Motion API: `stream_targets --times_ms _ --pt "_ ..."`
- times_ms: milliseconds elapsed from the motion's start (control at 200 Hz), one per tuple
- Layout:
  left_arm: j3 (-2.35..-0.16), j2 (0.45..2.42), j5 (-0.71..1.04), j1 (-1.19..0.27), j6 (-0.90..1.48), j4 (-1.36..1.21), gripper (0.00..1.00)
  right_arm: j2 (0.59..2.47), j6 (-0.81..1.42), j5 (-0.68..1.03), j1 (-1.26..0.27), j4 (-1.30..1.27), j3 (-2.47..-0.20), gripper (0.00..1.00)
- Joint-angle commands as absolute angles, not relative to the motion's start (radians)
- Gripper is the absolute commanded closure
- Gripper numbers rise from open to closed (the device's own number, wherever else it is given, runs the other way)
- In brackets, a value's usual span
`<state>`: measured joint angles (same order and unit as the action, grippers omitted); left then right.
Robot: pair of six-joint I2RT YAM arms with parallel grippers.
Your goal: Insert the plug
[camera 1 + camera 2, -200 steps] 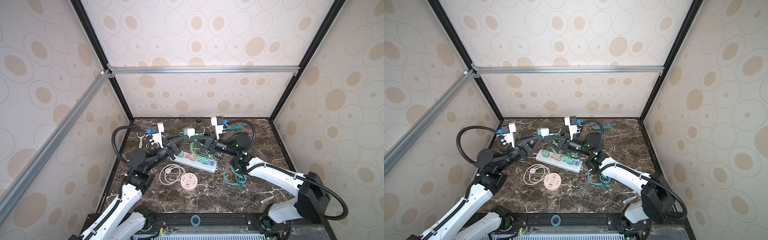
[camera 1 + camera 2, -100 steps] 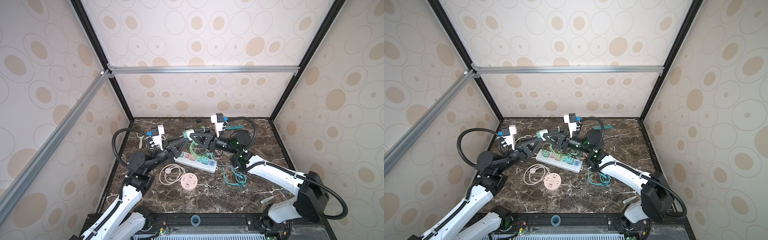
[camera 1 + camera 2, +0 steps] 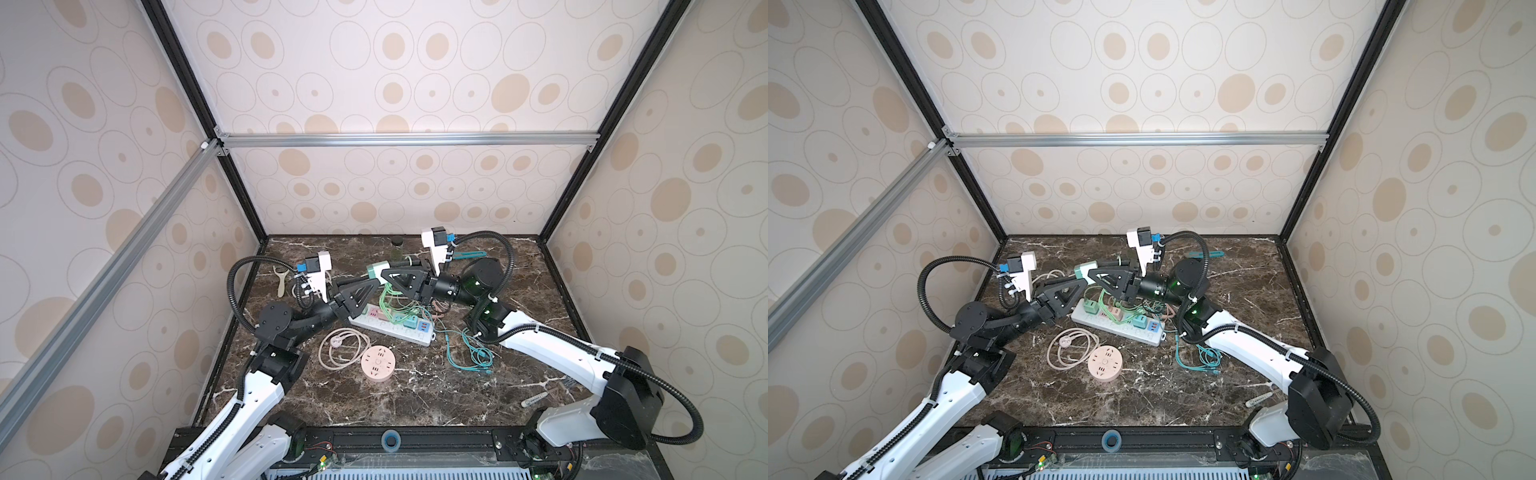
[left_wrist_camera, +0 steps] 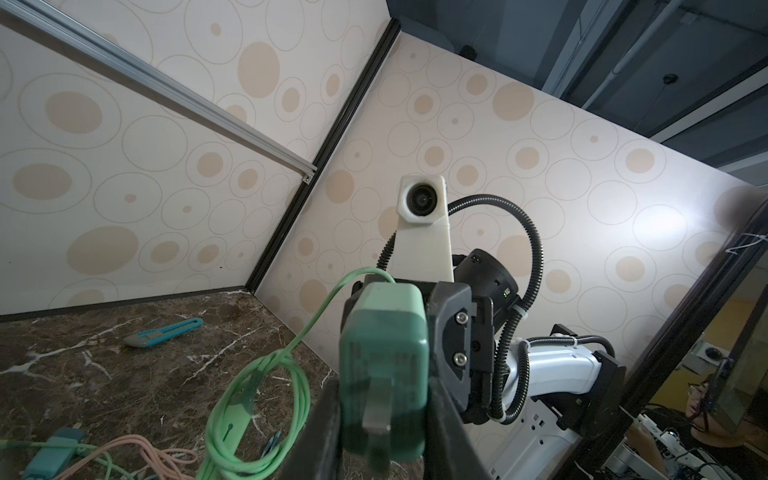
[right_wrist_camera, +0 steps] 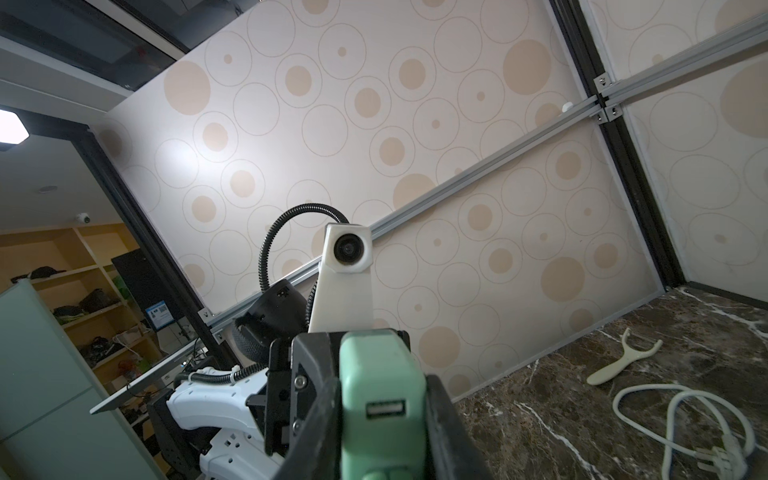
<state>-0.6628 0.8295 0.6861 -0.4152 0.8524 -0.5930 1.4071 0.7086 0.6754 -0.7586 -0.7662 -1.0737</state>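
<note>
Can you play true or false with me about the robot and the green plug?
1. The left gripper and the right gripper both hold the green plug up off the table. True.
2. The white power strip has nothing plugged in. False: several small plugs sit in it.
3. The round pink socket lies on the table with no gripper on it. True.
4. The blue box cutter lies right beside the pink socket. False: it lies far back on the table.
</note>
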Motion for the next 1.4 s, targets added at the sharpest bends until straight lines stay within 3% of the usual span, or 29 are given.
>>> stream_targets --times_ms 0,125,270,580,865,1395 --pt "-0.684 0.821 0.604 -0.414 0.761 -0.450 0.76 1.342 0.624 0.691 -0.774 -0.646 -1.086 0.87" --pt "-0.681 0.787 0.564 -0.415 0.710 -0.345 0.56 1.293 0.526 0.642 -0.766 -0.466 -1.093 0.88" --pt "-0.672 0.752 0.522 -0.413 0.663 -0.214 0.44 1.244 0.410 0.596 -0.757 -0.253 -1.127 0.89" --pt "-0.623 0.685 0.362 -0.414 0.642 -0.014 0.40 1.212 0.220 0.488 -0.757 0.103 -1.201 0.90" --pt "-0.595 0.697 0.213 -0.414 0.654 0.200 0.43 1.212 0.091 0.395 -0.760 0.389 -1.270 0.93" --pt "-0.457 0.743 0.187 -0.413 0.758 0.242 0.50 1.228 0.007 0.300 -0.888 0.559 -1.149 0.94"
